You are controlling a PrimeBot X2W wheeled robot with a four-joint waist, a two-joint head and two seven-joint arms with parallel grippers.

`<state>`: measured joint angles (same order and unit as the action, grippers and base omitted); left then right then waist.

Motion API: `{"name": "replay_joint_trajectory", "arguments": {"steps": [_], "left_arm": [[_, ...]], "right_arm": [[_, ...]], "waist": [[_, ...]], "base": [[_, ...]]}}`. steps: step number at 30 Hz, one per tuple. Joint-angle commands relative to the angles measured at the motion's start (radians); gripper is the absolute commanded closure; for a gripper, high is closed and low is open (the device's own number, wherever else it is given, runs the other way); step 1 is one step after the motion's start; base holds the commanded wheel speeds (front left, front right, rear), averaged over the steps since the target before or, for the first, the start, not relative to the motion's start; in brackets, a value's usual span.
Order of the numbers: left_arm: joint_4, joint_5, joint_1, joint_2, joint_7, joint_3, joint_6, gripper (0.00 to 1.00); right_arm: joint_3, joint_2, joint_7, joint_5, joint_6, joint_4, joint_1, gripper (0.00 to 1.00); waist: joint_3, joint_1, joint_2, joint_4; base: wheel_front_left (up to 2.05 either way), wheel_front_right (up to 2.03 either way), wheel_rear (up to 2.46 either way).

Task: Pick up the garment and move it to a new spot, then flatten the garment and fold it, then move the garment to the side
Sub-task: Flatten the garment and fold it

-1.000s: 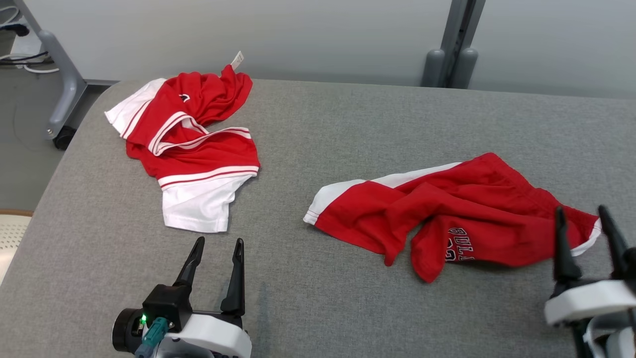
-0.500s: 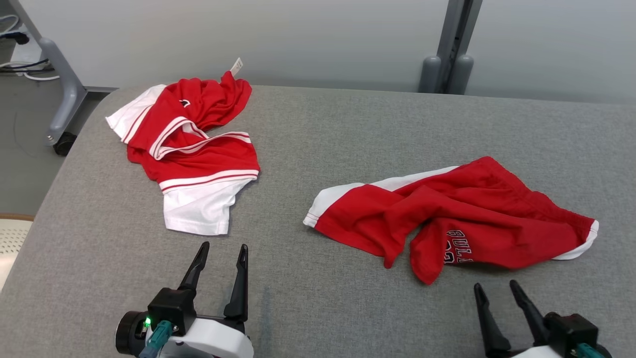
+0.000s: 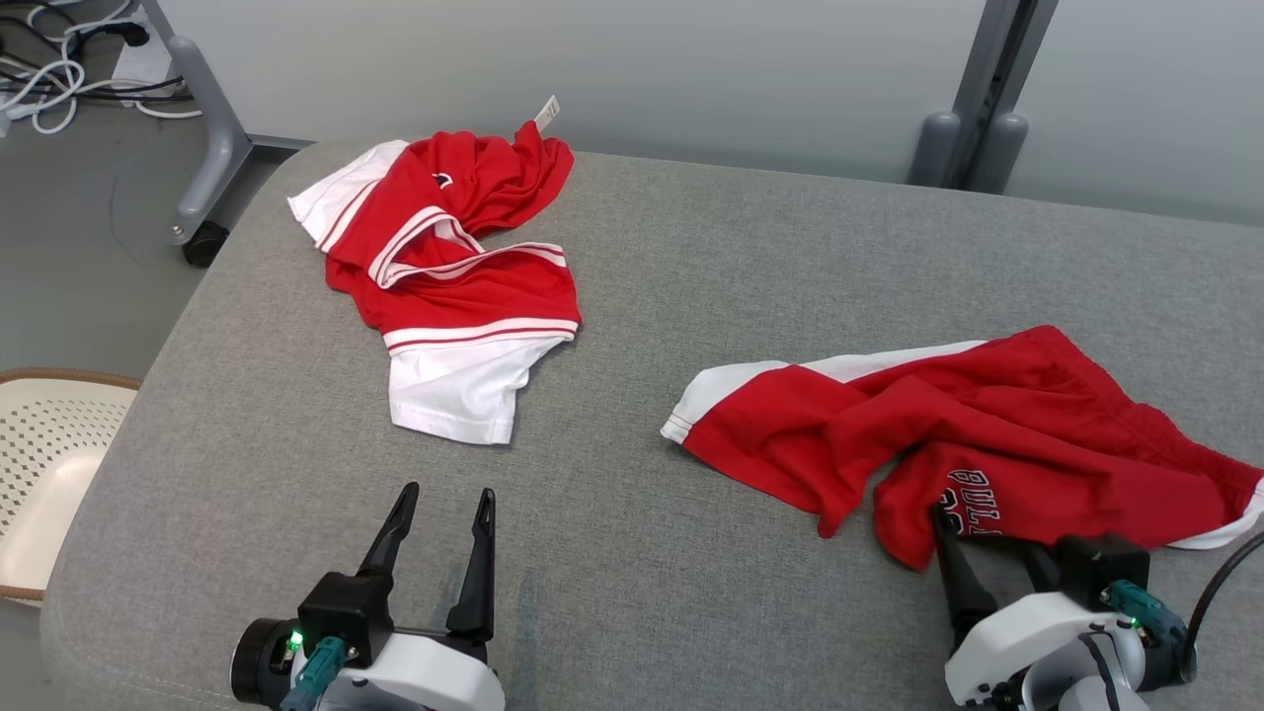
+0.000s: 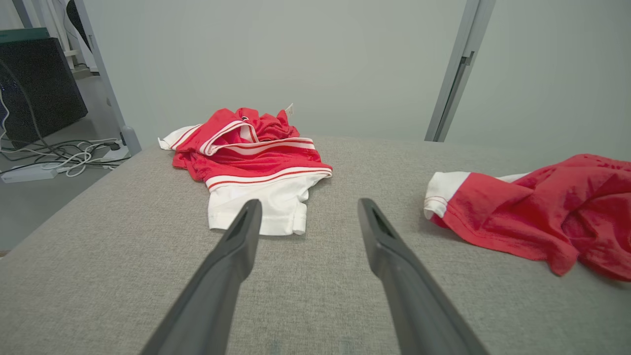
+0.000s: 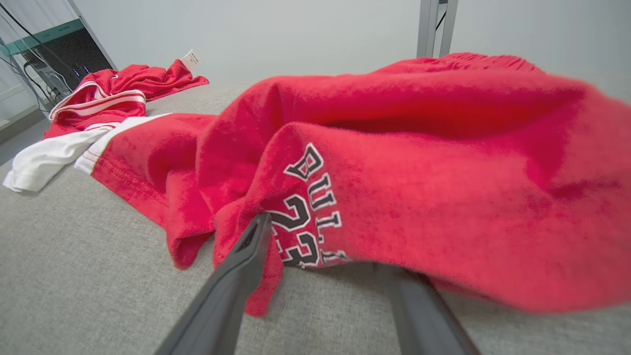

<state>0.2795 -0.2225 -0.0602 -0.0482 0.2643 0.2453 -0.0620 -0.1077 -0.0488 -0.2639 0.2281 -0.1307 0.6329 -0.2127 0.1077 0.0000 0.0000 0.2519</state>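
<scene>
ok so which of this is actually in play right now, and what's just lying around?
In play:
- red shorts
- right claw, open at their near edge
- left claw, open, over bare table
- grey table

Lying about, for now:
- red-and-white top, far left of the table
- cream perforated seat
- floor cables
- wheeled stand

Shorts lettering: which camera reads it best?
Right wrist view: the lettering is close, large and sharp. The head view has it small, beside the right gripper. The left wrist view catches the red shorts from their white-cuffed end.
</scene>
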Motion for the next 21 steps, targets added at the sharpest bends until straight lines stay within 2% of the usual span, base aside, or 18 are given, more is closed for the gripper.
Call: {"name": "replay_joint_trajectory", "arguments": {"steps": [1,2,3,4,14,21], "left_arm": [[0.001,0.0,-0.001,-0.004,0.001,-0.004,0.0,0.0],[0.001,0.0,0.0,-0.004,0.001,-0.006,0.0,0.0],[0.001,0.0,0.002,-0.004,0.001,-0.008,-0.001,0.0],[0.001,0.0,0.005,-0.004,0.001,-0.01,-0.001,0.0],[-0.004,-0.011,0.009,-0.004,0.001,-0.003,-0.006,0.0],[-0.005,-0.021,-0.006,-0.004,0.001,0.016,-0.01,0.0]], "right_arm": [[0.009,-0.005,-0.001,-0.013,0.0,-0.001,-0.013,0.58],[0.01,-0.004,-0.001,-0.019,0.0,-0.003,-0.015,0.71],[0.01,-0.004,-0.001,-0.025,0.0,-0.01,-0.016,0.96],[0.008,-0.005,-0.001,-0.028,0.0,-0.02,-0.015,1.0],[-0.099,-0.004,-0.001,-0.002,0.0,-0.194,0.011,1.0],[-0.175,-0.004,0.047,0.023,0.0,-0.301,-0.037,1.0]], "waist": [[-0.001,0.0,0.0,0.004],[-0.001,0.0,0.0,0.004],[-0.002,0.0,0.0,0.004],[-0.003,0.0,0.0,0.003],[-0.015,0.0,0.0,-0.041],[-0.009,0.0,0.0,-0.034]], "base": [[0.0,0.0,0.0],[0.0,0.0,0.0],[0.0,0.0,0.0],[0.0,0.0,0.0],[0.0,0.0,0.0],[0.0,0.0,0.0]]}}
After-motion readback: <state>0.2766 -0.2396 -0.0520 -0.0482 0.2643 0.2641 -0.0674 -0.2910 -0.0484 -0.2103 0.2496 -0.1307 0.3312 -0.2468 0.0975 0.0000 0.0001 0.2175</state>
